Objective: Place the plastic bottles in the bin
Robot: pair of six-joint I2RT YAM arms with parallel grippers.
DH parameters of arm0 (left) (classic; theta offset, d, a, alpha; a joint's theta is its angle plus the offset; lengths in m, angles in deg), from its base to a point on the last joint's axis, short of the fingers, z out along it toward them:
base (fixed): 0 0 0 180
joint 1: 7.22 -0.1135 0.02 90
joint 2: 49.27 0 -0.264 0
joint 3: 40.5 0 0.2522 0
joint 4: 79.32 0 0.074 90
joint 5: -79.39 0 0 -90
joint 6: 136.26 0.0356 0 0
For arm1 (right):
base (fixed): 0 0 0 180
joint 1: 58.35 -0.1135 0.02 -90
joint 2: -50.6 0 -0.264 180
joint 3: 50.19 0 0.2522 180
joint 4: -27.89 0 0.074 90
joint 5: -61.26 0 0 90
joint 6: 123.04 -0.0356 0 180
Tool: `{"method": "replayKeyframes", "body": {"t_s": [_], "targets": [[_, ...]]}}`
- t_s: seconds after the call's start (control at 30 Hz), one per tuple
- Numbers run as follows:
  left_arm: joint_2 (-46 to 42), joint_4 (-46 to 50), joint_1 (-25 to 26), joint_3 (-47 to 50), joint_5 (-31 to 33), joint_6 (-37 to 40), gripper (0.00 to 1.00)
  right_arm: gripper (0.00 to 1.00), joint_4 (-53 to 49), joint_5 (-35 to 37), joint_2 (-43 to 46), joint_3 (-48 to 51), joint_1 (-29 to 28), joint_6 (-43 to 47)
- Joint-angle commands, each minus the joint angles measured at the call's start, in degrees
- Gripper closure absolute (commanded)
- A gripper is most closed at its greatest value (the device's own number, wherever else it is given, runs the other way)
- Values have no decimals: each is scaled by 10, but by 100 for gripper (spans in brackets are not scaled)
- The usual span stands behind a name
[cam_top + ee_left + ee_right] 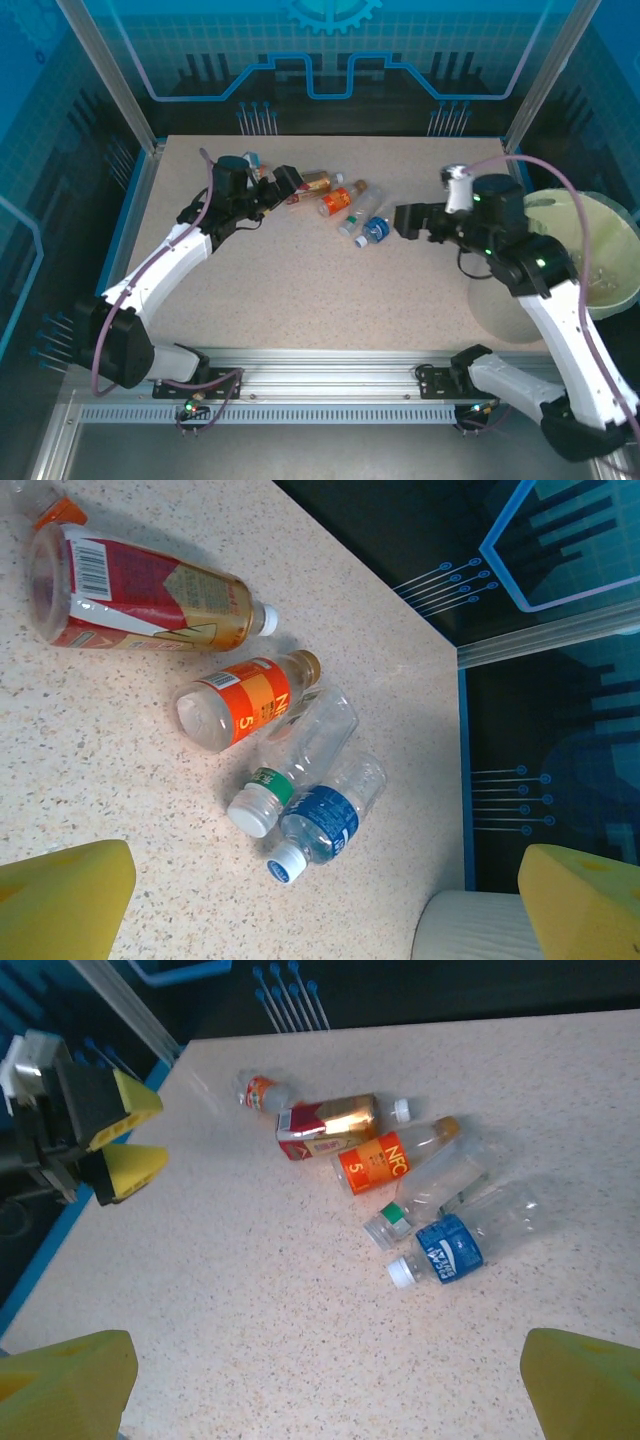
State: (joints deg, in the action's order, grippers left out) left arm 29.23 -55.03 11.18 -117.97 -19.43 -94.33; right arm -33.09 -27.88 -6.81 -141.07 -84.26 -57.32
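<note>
Top external view: small clear plastic bottles [340,203] lie on their sides in a loose cluster toward the back of the speckled beige worktop [300,290]. They sit between the two arms, so either arm can likely reach them. The red-and-gold-label bottle [140,605] is nearest the left arm, with the orange-label bottle [245,700] just beside it. Next comes the clear bottle with green neck band [300,760], touching the blue-label bottle [325,820]. A small orange-label bottle [265,1092] lies slightly apart, behind the red one.

The large round bin lined with a pale yellow-green bag [590,240] stands at the worktop's right edge beside the right arm, so that arm probably does the drops. Can't tell what is in the bin.

Left end effector [285,183]: jaws spread wide, nothing held, yellow pads [65,900] aimed at the cluster, near the red bottle.

Right end effector [405,220]: also fully spread and empty, just beside the blue-label bottle, touching nothing.

Looks like the approach stage, with no bottle gripped.
</note>
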Motion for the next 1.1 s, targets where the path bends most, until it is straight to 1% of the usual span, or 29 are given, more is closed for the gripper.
{"method": "replayKeyframes", "body": {"t_s": [0.0,0.13,0.27,0.43,0.53,0.67,0.8,0.93,1.0,1.07], "targets": [[-8,16,-7,6,-4,-2,1,0,56,98,-55,18,-47,-29],[-10,23,-11,8,-5,1,1,0,89,127,-129,51,-49,-95],[-12,29,-15,8,-5,4,1,0,102,160,-213,63,-49,-160],[-13,33,-18,11,-6,2,1,0,189,170,-287,101,-46,-242],[-15,41,-20,12,-7,4,1,0,211,179,-328,101,-35,-289],[-22,49,-22,16,-5,9,1,0,219,202,-375,94,-12,-370],[-31,46,-24,24,-2,12,1,0,188,254,-419,62,0,-407],[-34,49,-26,28,5,15,1,2,198,235,-456,58,23,-443],[-34,49,-27,27,5,14,1,3,215,213,-472,54,34,-437],[-31,50,-27,27,4,15,1,4,208,205,-491,43,41,-433]]}}
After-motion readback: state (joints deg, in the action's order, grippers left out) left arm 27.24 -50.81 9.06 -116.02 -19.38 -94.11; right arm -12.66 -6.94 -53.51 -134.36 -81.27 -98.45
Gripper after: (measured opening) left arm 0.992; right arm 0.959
